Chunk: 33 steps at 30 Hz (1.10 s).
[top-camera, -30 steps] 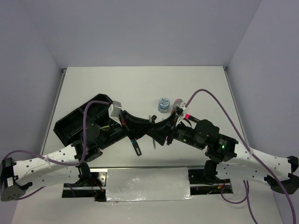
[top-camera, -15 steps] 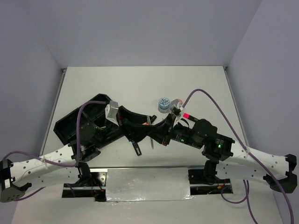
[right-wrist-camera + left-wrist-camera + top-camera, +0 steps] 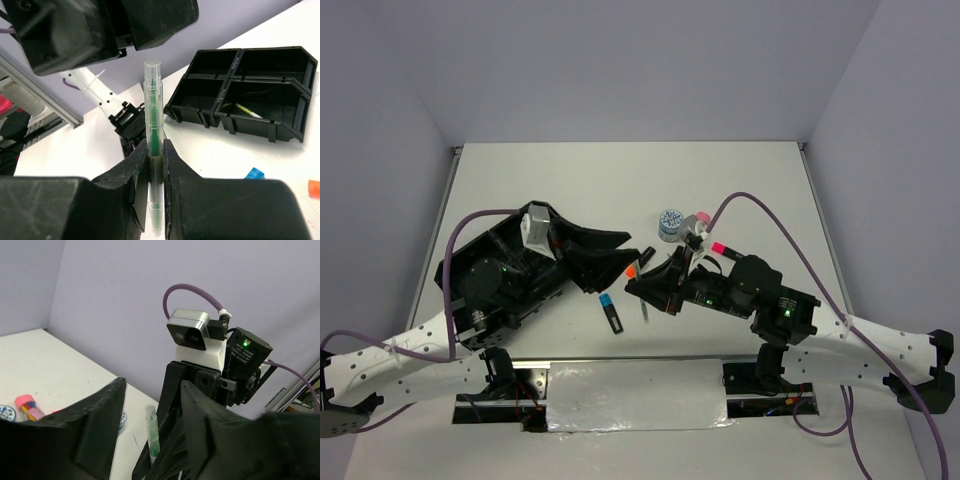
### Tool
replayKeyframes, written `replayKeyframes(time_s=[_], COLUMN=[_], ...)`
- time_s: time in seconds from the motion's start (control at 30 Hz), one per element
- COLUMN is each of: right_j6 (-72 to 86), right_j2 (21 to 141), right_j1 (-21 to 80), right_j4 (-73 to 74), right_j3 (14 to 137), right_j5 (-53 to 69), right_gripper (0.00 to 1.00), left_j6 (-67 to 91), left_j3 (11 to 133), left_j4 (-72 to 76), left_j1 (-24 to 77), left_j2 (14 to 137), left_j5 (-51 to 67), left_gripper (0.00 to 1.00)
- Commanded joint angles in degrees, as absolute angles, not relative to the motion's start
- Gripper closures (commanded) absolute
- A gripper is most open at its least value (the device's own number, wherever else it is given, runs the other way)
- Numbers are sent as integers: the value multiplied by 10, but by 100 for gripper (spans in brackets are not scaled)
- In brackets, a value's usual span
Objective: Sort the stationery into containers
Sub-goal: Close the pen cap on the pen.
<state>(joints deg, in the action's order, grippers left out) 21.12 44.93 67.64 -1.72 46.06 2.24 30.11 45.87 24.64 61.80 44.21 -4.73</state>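
Grip on the pen (image 3: 152, 95) looked firm: the right gripper (image 3: 153, 149) had its fingers clamped near mid-barrel, and the pen stood upright with about half its length above the pads. It sat between the two arms, apart from the organiser tray (image 3: 192, 114) at the table's left side. The left gripper (image 3: 152, 392) faced it with fingers spread and nothing between them.

We judged the pen light and stiff, with a clear plastic barrel and green core that is probably slick, so a low pinch could let it pivot. A hold near mid-barrel helps steady it. If the left gripper takes it, the free upper half is the place to close on. It is not fragile, though a hard squeeze could shoot it out sideways.

In the tray we noted one thin yellow pen (image 3: 247, 110) lying in a compartment. Loose on the table were a blue-capped highlighter (image 3: 610, 313), a pink-capped highlighter (image 3: 716, 246) and a small round tub with a blue-and-white lid — all unsorted.
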Motion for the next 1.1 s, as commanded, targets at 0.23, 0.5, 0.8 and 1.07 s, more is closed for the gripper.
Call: replayKeyframes(time_s=[0.23, 0.5, 0.8, 1.07], right_j6=[202, 195, 125, 83], right_j2=[454, 458, 496, 629], right_j1=[679, 679, 660, 629], right_j4=[-35, -25, 38, 108], right_j3=[471, 485, 613, 878], right_j5=[26, 12, -47, -33], right_gripper=[100, 100, 100, 100], left_j6=[313, 337, 382, 403], left_j3=[456, 446, 402, 327], left_j4=[244, 248, 258, 314], left_j1=[621, 621, 621, 674], left_j2=[450, 463, 468, 493], left_j5=[-55, -30, 1, 11], left_gripper=[49, 84, 100, 100])
